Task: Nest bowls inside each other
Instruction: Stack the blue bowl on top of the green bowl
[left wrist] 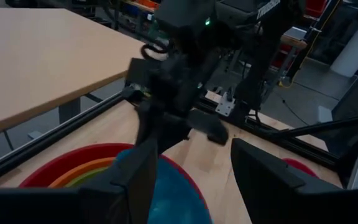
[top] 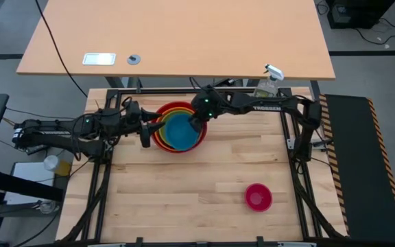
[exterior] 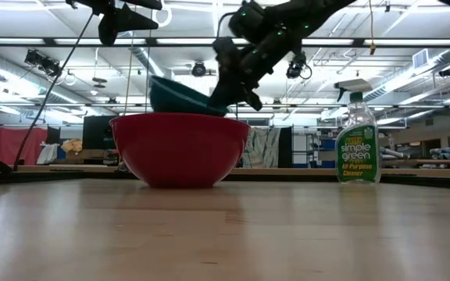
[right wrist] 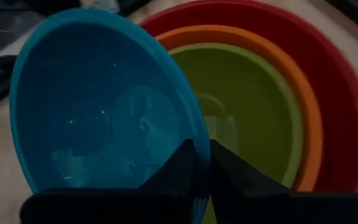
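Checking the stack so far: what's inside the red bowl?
Orange bowl and green bowl sit nested inside the red bowl. The blue bowl, tilted in the right gripper, covers part of them.

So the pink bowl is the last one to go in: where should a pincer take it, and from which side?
Take the pink bowl by its rim, coming straight down from above. It sits upright and open on the table with nothing near it, so one finger can go inside the wall and one outside. The right pincer is nearer, I think, but is shut on the blue bowl.
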Robot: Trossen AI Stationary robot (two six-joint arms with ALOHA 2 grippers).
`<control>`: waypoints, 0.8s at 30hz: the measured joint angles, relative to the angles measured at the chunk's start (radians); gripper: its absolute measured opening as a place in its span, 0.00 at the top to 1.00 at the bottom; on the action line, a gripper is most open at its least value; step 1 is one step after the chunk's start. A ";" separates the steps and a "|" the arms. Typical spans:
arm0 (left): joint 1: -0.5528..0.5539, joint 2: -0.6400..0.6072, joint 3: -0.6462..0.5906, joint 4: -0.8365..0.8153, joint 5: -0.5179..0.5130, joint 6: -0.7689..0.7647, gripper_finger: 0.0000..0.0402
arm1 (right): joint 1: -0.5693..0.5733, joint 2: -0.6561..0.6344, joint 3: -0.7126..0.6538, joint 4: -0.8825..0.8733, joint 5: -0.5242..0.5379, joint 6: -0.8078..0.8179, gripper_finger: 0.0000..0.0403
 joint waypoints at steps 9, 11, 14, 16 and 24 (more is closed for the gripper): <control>0.000 0.001 0.000 -0.029 0.000 -0.008 0.48 | -0.004 0.191 0.278 -0.261 0.101 -0.017 0.89; 0.000 0.001 0.000 -0.037 0.000 -0.012 0.48 | -0.005 0.227 0.327 -0.320 0.119 -0.036 0.89; 0.000 0.001 0.000 -0.048 0.000 -0.027 0.48 | -0.005 0.269 0.372 -0.371 0.129 -0.052 0.89; 0.000 0.001 0.000 -0.053 0.000 -0.030 0.48 | -0.005 0.286 0.383 -0.383 0.129 -0.055 0.89; 0.000 0.001 0.000 -0.077 0.001 -0.038 0.48 | -0.004 0.291 0.376 -0.405 0.144 -0.059 0.89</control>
